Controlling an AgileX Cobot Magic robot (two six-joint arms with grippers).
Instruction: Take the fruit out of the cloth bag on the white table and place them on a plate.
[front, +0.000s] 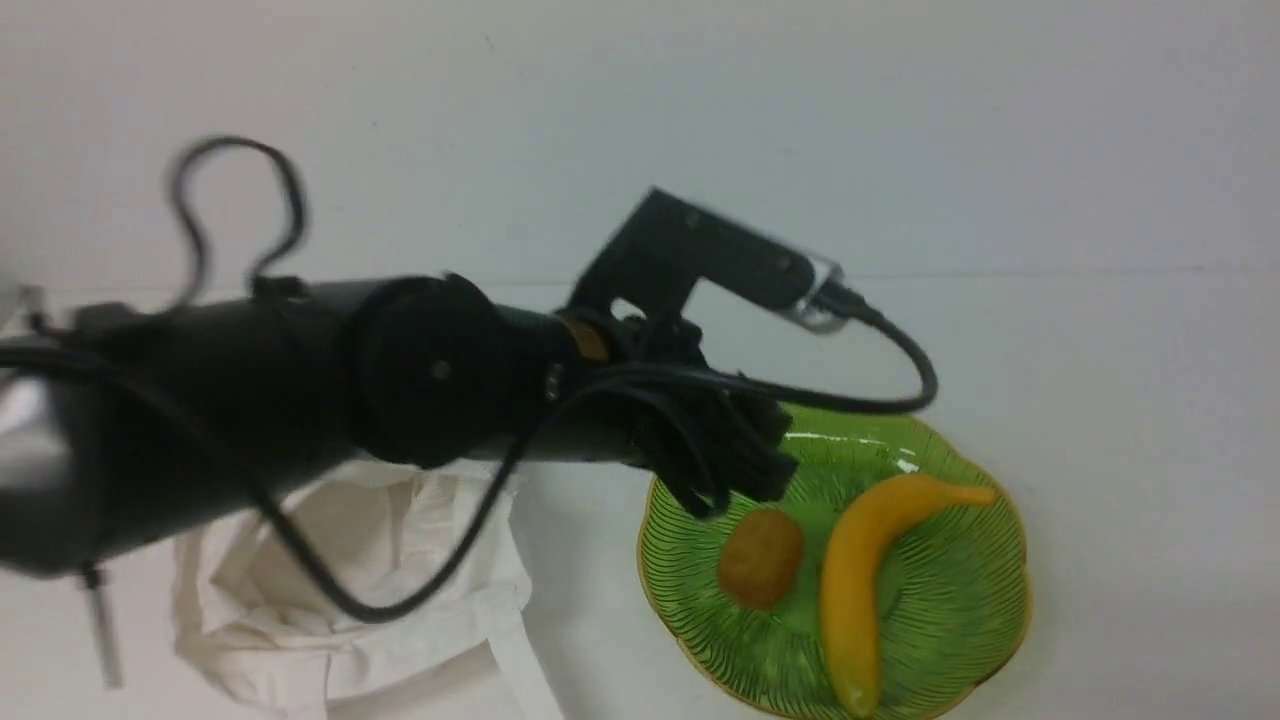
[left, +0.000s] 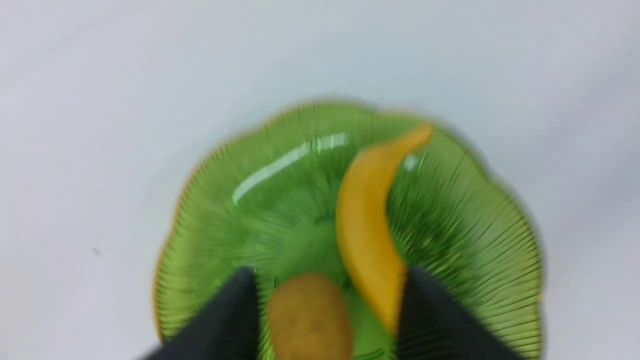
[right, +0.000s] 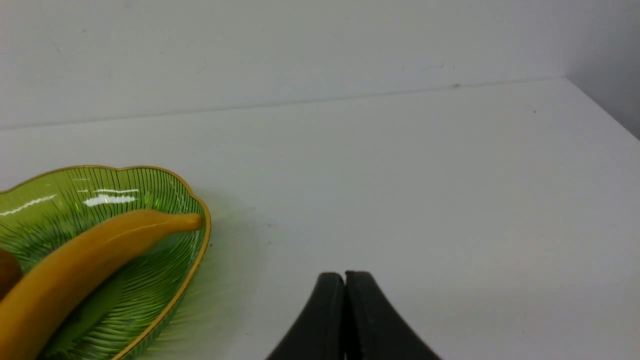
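- Front view: the left gripper (front: 735, 470), on a blurred black arm draped with cable, hung over the far-left part of the plate (front: 960, 620), just above the kiwi (front: 760, 557). That fits a placing step.
- The kiwi lay on the plate, apart from the gripper, with the yellow banana (front: 862, 580) just beside it. It was a dull brown oval with matte, finely speckled skin, while the banana looked smooth and waxy.
- The plate was translucent green glass with fine radiating ribs and a scalloped gold edge. The shallow dish would likely stop round fruit from rolling off.
- The cloth bag (front: 300, 600) slumped in soft off-white folds on the white table (front: 1120, 400), to the left of the plate. It probably sat that close to keep the carry short. I could not tell whether it held more fruit.
- Left wrist view: the two dark fingers (left: 225, 320) stood spread wide with the kiwi (left: 309, 315) between them, resting on the ribbed glass (left: 210, 220). The jaws were parted and gripped nothing. The banana (left: 367, 225) curved past the other finger.
- Right wrist view: the right gripper (right: 345, 275) had its curved black fingers pressed together, holding nothing, parked over bare table (right: 425, 175) well to the side of the plate (right: 200, 235). It was probably kept there to stay out of the left arm's way. Only a brown sliver of kiwi (right: 7, 270) showed behind the banana (right: 90, 265).
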